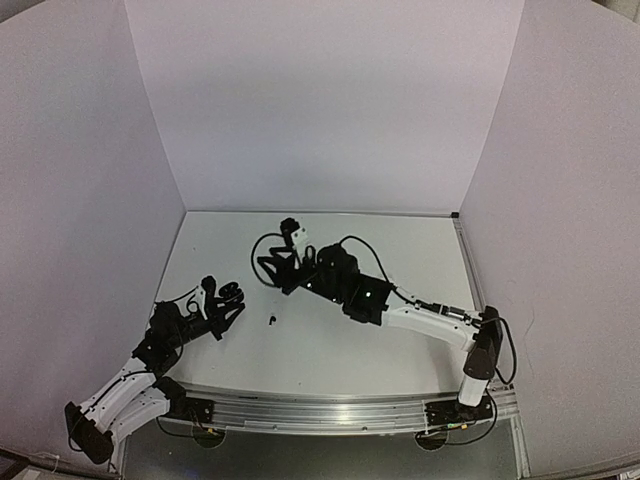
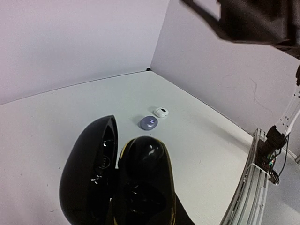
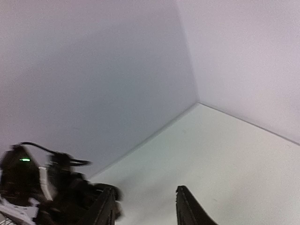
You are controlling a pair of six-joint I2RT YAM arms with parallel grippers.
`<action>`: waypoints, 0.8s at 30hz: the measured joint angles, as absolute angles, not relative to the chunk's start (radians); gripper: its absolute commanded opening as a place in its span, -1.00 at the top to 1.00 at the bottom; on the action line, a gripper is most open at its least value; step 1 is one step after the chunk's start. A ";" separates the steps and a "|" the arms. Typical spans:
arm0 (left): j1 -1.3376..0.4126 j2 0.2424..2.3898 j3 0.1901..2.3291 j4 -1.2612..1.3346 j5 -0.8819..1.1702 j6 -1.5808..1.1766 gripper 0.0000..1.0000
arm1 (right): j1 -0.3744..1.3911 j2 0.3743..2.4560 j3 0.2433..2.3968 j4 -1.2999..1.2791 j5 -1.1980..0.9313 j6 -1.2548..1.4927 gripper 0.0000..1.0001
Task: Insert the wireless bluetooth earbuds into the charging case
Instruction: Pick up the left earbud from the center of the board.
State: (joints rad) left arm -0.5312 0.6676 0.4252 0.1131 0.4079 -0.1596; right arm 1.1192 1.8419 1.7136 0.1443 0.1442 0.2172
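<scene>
White walls (image 1: 320, 100) box in a pale table (image 1: 420, 250).

At the lower left of the top view, the left gripper (image 1: 222, 300) carries a black case (image 1: 232, 291) at its tip. Only its wrist camera shows the case (image 2: 145, 173) hinged open. The lid stands at lower left of that frame and the base at bottom centre. The jaws seem closed on the base, but black on black hides the finger edges. Beyond the case, mid-frame, a grey piece (image 2: 149, 123) and a white piece (image 2: 161, 112) lie just beside each other. They are too small to tell bud from case, and the top view does not show them.

The right gripper (image 1: 272, 270) sits at centre in the top view. Its blurred wrist view shows the fingers (image 3: 187, 208) parted at the bottom edge, with bare table between them and nothing held. The left arm (image 3: 42, 187) smears across that frame's lower left.

Only the top view shows a dark speck (image 1: 271, 320) on the table below the right gripper, perhaps a black bud.
</scene>
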 measured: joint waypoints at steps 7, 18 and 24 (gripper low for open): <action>-0.522 0.620 0.425 0.019 0.281 -0.233 1.00 | 0.950 2.057 1.942 -0.318 0.238 0.505 -0.49; -0.514 0.614 0.425 -0.019 0.205 -0.234 1.00 | 1.018 2.520 2.217 -0.626 0.244 0.796 -0.05; -0.514 0.610 0.425 -0.018 0.205 -0.234 1.00 | 1.046 2.604 2.319 -0.658 0.266 0.817 0.10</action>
State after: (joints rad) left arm -0.5140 0.6100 0.4252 -0.0179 0.2054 -0.2337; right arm 1.0459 2.6037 2.3195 -0.6577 0.2660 0.8166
